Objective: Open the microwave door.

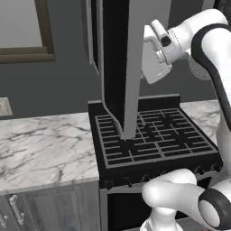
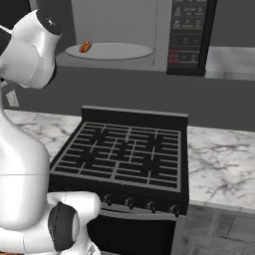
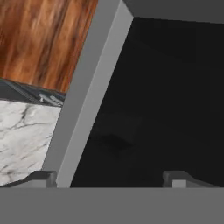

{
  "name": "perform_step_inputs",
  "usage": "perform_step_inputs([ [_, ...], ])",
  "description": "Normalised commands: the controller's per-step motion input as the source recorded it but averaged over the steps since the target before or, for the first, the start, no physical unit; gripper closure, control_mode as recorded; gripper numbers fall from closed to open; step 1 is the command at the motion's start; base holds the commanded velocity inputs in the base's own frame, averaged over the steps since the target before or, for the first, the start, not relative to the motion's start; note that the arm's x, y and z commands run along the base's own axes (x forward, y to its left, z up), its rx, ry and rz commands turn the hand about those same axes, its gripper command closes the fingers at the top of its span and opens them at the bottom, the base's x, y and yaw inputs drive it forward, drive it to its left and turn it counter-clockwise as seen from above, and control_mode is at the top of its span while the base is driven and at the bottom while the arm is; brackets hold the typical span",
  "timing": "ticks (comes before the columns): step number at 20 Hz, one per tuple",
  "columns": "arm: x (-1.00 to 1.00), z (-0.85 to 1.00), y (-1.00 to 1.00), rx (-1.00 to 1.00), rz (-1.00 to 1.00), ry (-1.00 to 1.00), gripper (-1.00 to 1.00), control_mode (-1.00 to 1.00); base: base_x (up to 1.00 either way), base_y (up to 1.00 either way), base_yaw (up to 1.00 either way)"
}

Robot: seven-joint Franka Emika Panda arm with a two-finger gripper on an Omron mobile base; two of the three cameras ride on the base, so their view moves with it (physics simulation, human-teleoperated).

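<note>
microwave door (image 1: pixel 131 67): swung well out over the gas stove (image 1: pixel 153 140), edge-on to the left base camera. gripper (image 3: pixel 109 177): fingertips apart, holding nothing, against the door's inner face. advice: keep pushing near the free edge, along the hinge arc.

The microwave door (image 1: pixel 128 67) stands swung out above the stove (image 1: pixel 153 135).

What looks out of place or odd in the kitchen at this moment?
The microwave door stands swung wide open over the stove, as the task requires. Inside, a hot dog lies near the turntable plate's edge, not centred. Nothing looks spilled or damaged.
</note>
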Motion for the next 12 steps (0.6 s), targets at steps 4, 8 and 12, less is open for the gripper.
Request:
perform_step_inputs([
  [4,0.0,0.0,1.0,-0.02,-0.26,-0.47,-1.0,-1.0,0.0,0.0,0.0],
  [8,0.26,-0.29,1.0,0.0,-0.15,-0.12,-1.0,-1.0,0.0,0.0,0.0],
  [12,0.57,-0.41,0.74,0.01,0.0,0.02,-1.0,-1.0,0.0,0.0,0.0],
])
